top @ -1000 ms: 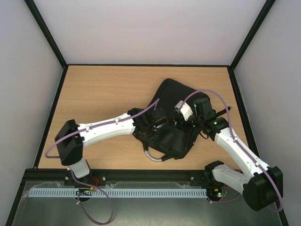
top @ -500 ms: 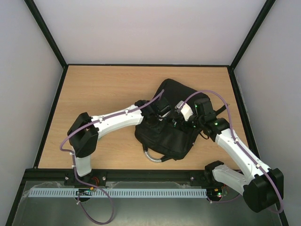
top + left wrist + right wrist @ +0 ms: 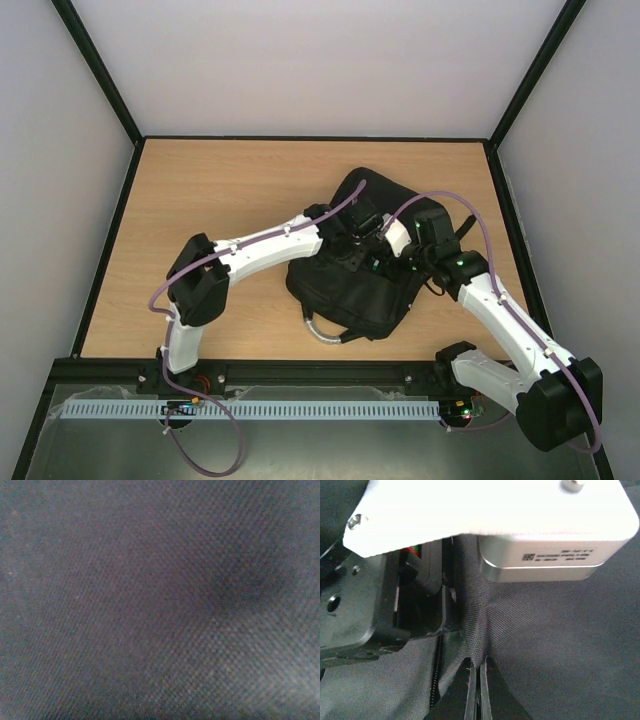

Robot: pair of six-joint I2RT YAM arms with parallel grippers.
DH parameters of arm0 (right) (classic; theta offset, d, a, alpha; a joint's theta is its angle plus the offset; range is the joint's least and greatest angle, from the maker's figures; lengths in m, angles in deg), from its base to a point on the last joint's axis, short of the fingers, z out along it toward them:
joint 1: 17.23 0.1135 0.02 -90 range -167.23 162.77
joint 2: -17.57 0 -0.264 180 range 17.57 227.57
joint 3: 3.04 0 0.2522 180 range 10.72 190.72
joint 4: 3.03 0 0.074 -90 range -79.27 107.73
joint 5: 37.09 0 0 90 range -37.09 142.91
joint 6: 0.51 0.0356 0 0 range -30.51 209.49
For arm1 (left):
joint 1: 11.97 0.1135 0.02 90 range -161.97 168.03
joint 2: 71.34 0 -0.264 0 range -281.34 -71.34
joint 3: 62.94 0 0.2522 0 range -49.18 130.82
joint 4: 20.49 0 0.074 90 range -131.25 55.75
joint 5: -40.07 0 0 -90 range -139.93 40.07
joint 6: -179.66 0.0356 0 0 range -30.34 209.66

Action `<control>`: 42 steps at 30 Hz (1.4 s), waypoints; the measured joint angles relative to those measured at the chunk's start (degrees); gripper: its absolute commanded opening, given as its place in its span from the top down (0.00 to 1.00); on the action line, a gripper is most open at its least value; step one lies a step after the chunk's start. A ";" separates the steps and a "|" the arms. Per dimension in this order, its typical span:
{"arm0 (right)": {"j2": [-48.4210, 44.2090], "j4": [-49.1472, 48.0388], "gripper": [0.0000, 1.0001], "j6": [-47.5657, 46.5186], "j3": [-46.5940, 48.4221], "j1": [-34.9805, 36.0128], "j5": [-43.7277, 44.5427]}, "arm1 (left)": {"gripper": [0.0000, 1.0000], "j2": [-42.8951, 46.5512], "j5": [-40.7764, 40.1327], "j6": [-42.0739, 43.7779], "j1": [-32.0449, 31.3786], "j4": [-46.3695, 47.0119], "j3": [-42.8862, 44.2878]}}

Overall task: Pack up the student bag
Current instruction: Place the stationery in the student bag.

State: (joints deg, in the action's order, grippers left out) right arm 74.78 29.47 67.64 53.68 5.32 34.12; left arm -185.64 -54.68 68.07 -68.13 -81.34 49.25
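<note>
The student bag [image 3: 350, 295] is a large black fabric bag at the right middle of the table, with its grey curved handle [image 3: 325, 333] at the near edge. My right gripper [image 3: 386, 256] is shut on a pinched fold of the bag's fabric [image 3: 555, 640] beside the zip [image 3: 436, 670]; in the right wrist view the gripper [image 3: 478, 680] has its jaws almost touching. My left gripper [image 3: 362, 232] reaches into the bag's top; its fingers are hidden. The left wrist view shows only dark woven fabric [image 3: 150, 605] pressed close. The left wrist's white and black housing [image 3: 485, 510] sits just beyond my right gripper.
The wooden table [image 3: 220, 190] is bordered by a black frame and pale walls. The left arm's elbow [image 3: 197, 280] stands over the table's left middle. Purple cables loop over both arms above the bag.
My left arm has pushed farther and to the right over the bag, its elbow shifting right. My right gripper has held its grip on the fabric almost unmoved.
</note>
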 measured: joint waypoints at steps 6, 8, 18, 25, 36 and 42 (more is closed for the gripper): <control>0.00 0.31 0.99 -0.02 -0.07 0.02 -0.61 | 0.49 4.26 -1.29 -1.22 -1.11 1.42 -4.70; 0.00 0.42 0.99 -0.04 -0.07 0.02 -0.83 | 0.49 7.54 -1.44 -1.73 -1.44 1.95 -7.41; 0.13 0.44 0.99 -0.07 -0.07 0.02 -1.01 | 0.66 22.64 -2.69 -7.37 -3.96 5.66 -22.88; 0.15 0.44 0.99 -0.07 -0.07 0.02 -1.07 | 0.98 21.57 -2.73 -8.94 -3.93 9.35 -26.99; 0.15 0.44 0.99 -0.07 -0.07 0.02 -1.07 | 0.98 15.23 -2.71 -8.15 -1.36 14.93 -24.50; 0.15 0.42 0.99 -0.24 -0.07 0.02 -1.01 | 0.98 12.20 -2.16 -6.95 1.36 18.38 -20.68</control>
State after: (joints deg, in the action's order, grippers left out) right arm 74.93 29.89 67.40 53.62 5.34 33.12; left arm -173.45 -56.85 61.12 -66.78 -62.96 28.58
